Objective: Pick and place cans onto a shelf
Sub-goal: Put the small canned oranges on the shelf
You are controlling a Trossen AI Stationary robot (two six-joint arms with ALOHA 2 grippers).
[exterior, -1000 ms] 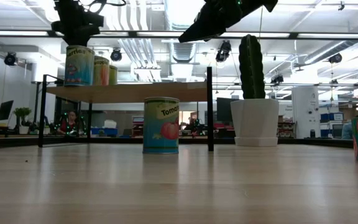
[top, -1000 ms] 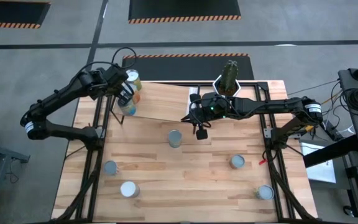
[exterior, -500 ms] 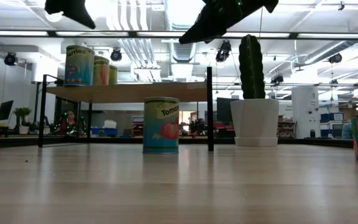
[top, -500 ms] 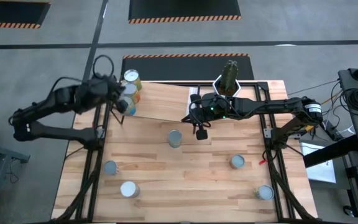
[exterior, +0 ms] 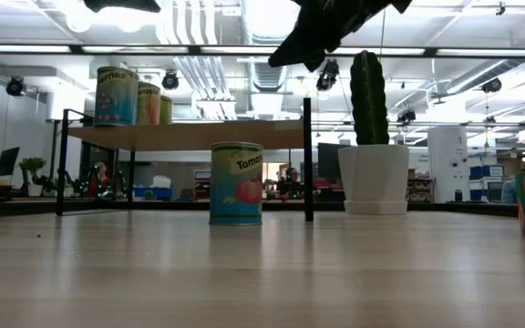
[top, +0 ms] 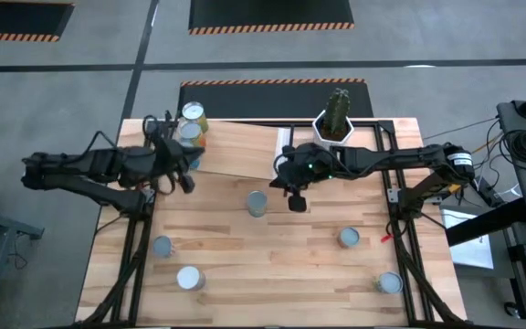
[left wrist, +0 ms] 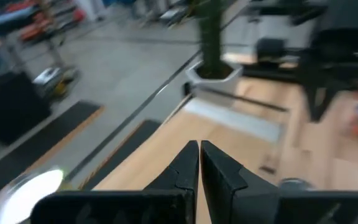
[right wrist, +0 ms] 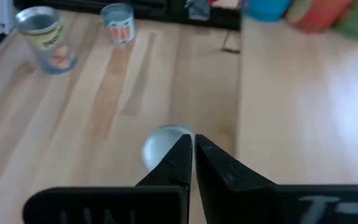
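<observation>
Pale shelf [top: 236,151] carries cans [top: 190,123], partly hidden by the left arm; left end effector [top: 184,183] clenched, empty; right end effector [top: 297,202] clenched, empty

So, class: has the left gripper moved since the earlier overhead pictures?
Yes. The left gripper has drawn back off the shelf, away from the cans standing there.
</observation>
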